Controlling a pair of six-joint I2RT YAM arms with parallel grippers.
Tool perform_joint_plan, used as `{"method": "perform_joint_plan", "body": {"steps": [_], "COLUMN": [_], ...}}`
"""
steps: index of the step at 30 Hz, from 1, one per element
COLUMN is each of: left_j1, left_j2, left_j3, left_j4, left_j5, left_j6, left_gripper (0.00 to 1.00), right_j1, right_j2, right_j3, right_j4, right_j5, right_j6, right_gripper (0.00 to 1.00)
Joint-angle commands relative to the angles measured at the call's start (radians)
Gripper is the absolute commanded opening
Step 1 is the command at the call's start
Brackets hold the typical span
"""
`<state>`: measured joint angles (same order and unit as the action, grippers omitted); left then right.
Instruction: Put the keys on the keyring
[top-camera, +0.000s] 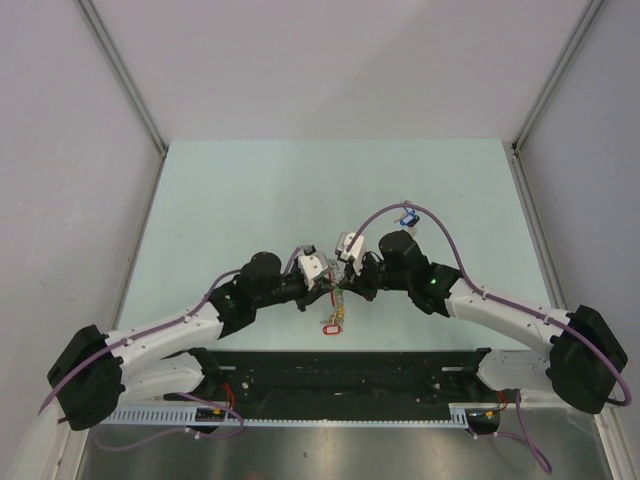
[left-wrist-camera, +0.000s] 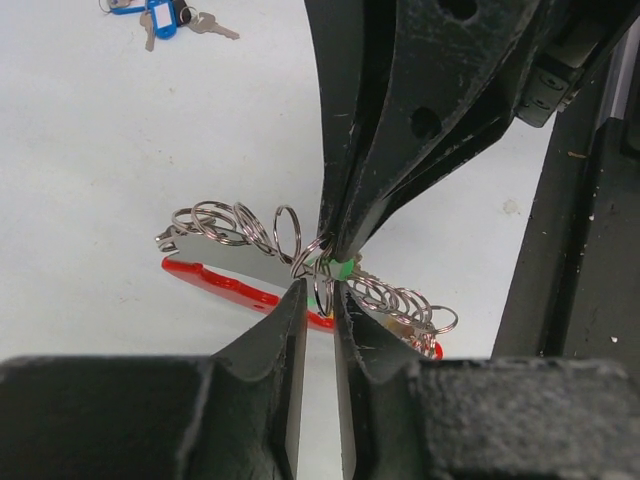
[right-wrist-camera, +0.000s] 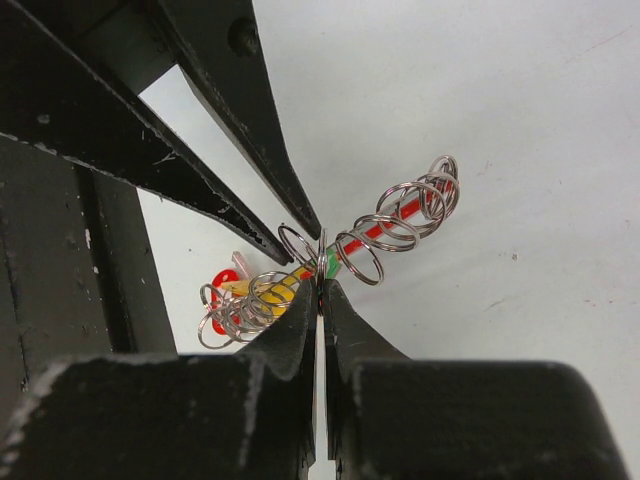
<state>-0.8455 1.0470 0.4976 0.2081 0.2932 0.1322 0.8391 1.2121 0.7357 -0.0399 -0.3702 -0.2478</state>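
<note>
The keyring (top-camera: 336, 312), silvery rings with a straight red strip (left-wrist-camera: 215, 280), hangs between both grippers just above the table. My left gripper (left-wrist-camera: 322, 292) is closing on one of its rings; it also shows in the top view (top-camera: 327, 283). My right gripper (right-wrist-camera: 320, 283) comes in from the opposite side, tip to tip, shut on a ring standing edge-on at its tips. A green piece (left-wrist-camera: 343, 267) shows just below the right fingertips (left-wrist-camera: 335, 240). The blue-headed key (top-camera: 407, 216) lies on the table behind the right arm, also in the left wrist view (left-wrist-camera: 160, 18).
A yellow tag (right-wrist-camera: 270, 290) and a red tag (right-wrist-camera: 225, 280) hang in the bunch. The black base rail (top-camera: 340, 365) runs along the table's near edge. Grey walls close the table on three sides.
</note>
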Motion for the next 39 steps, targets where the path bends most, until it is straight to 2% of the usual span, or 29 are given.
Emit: {"method": "perform_joint_plan", "body": {"steps": [1, 3, 6, 10, 14, 26, 30, 34, 39], "left_j1": [-0.01, -0.012, -0.013, -0.013, -0.012, 0.0, 0.006, 0.011, 0.013], "left_j2": [0.016, 0.024, 0.027, 0.012, -0.031, -0.099, -0.111, -0.11, -0.105], "left_j3": [0.058, 0.065, 0.07, 0.061, 0.022, -0.07, -0.085, -0.085, -0.09], "left_j4": [-0.015, -0.021, -0.022, -0.009, 0.049, 0.2, 0.217, 0.223, 0.238], "left_j5": [0.009, 0.015, 0.026, 0.011, -0.006, -0.02, -0.019, -0.02, -0.012], "left_j6": [0.017, 0.018, 0.018, 0.006, -0.028, -0.163, -0.184, -0.218, -0.238], "left_gripper": [0.17, 0.13, 0.0, 0.0, 0.0, 0.0, 0.0, 0.0, 0.01], "right_j1": [0.006, 0.008, 0.008, 0.006, -0.003, -0.057, -0.071, -0.074, -0.071], "right_j2": [-0.017, -0.017, -0.017, -0.017, -0.034, -0.054, -0.059, -0.063, -0.068], "right_j3": [0.053, 0.053, 0.053, 0.05, 0.025, -0.035, -0.053, -0.064, -0.076], "right_j4": [0.048, 0.046, 0.044, 0.044, 0.058, 0.13, 0.153, 0.17, 0.198], "right_j5": [0.002, 0.002, -0.001, -0.004, -0.007, -0.082, -0.099, -0.102, -0.116], "right_j6": [-0.013, -0.013, -0.011, -0.004, 0.022, 0.079, 0.096, 0.107, 0.108], "right_gripper": [0.0, 0.0, 0.0, 0.0, 0.07, 0.19, 0.23, 0.33, 0.36]}}
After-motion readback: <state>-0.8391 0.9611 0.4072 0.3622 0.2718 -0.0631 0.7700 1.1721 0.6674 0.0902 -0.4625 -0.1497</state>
